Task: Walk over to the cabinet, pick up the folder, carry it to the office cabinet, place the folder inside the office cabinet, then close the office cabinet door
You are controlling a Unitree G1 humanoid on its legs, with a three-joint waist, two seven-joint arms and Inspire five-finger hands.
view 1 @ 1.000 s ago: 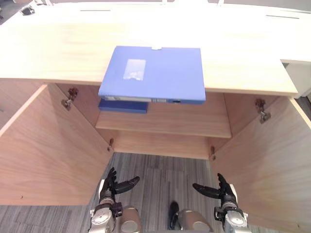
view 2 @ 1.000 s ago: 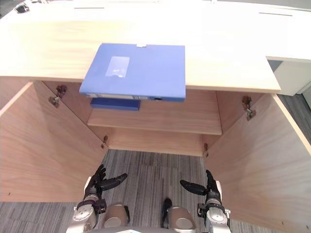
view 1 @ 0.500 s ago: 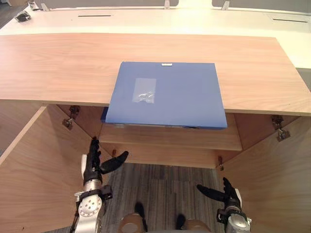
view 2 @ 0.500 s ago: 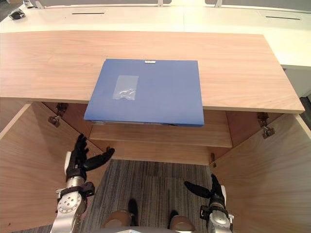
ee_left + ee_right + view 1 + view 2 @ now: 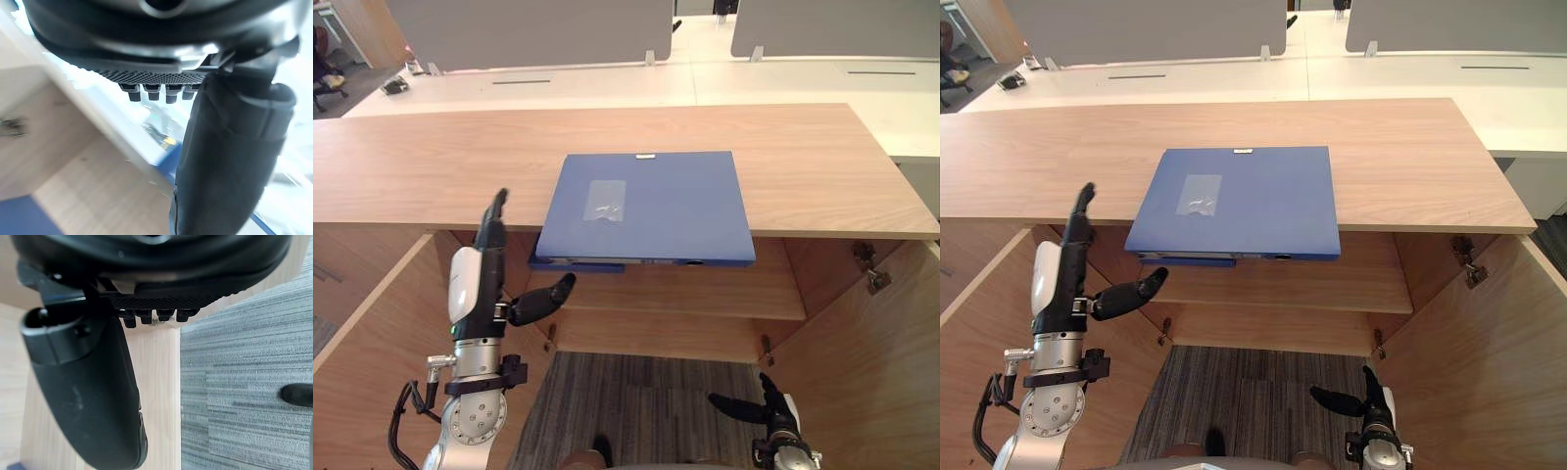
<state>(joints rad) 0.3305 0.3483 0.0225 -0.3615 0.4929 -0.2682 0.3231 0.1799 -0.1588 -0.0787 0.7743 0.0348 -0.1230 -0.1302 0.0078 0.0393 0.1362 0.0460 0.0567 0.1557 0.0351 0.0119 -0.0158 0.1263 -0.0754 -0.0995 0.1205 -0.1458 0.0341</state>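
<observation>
A blue folder [image 5: 651,204] lies flat on the wooden cabinet top [image 5: 431,162], its front edge overhanging the open cabinet. A second blue folder [image 5: 570,263] lies on the inner shelf [image 5: 705,294] just below it. My left hand [image 5: 472,286] is raised left of the folder, near the front edge of the top. It is open, with straight fingers pointing up and the thumb held out toward the shelf, touching nothing. My right hand [image 5: 771,419] hangs low over the carpet, open and holding nothing. The left wrist view shows the thumb [image 5: 230,161] before the blue folder's edge.
Both cabinet doors stand open, the left door [image 5: 372,333] and the right door [image 5: 871,372], flanking the grey carpet [image 5: 646,401]. White desks [image 5: 783,83] with grey screens [image 5: 529,29] stand behind the cabinet.
My left arm has risen from beside the open door to the level of the cabinet top. The right hand stays low. The camera has tilted up, showing more of the room behind.
</observation>
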